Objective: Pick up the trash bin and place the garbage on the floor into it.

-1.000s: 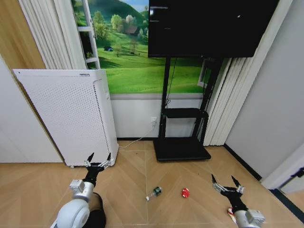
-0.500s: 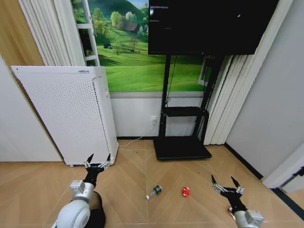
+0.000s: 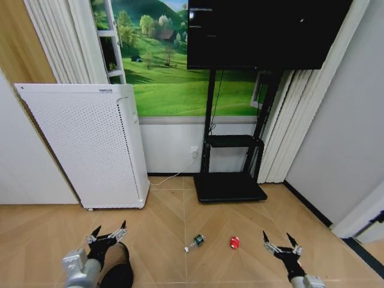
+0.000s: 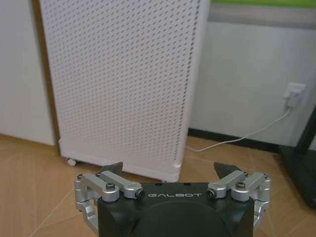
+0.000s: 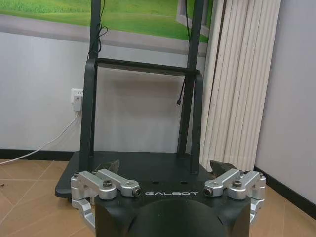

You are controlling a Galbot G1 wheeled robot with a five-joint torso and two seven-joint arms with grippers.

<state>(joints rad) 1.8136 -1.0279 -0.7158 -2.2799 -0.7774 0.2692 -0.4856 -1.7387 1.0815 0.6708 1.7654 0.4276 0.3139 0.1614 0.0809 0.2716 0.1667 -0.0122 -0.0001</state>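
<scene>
Left pincer (image 3: 108, 233) (prongs apart) has dropped toward the trash bin (image 3: 118, 273) just beneath it, approaching pickup; right pincer (image 3: 279, 245), likewise apart, hovers to the right of the garbage (image 3: 234, 242).

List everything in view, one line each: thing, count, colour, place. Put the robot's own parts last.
Trash bin: one, black, on the floor at the head view's lower edge, under the left gripper.
Bottle: one, clear with a green label, lying on the floor mid-frame.
Red lump: one, red, on the floor just right of the bottle.
Floor: tan herringbone parquet.
Perforated appliance: one, white, standing at the left against the wall.
TV stand: one, black, against the back wall, carrying a dark screen.
Wall socket: one, white, with a white cable running to the appliance.
Curtains: white, right of the stand.
Left gripper: one, open, low at left.
Right gripper: one, open, low at right.
</scene>
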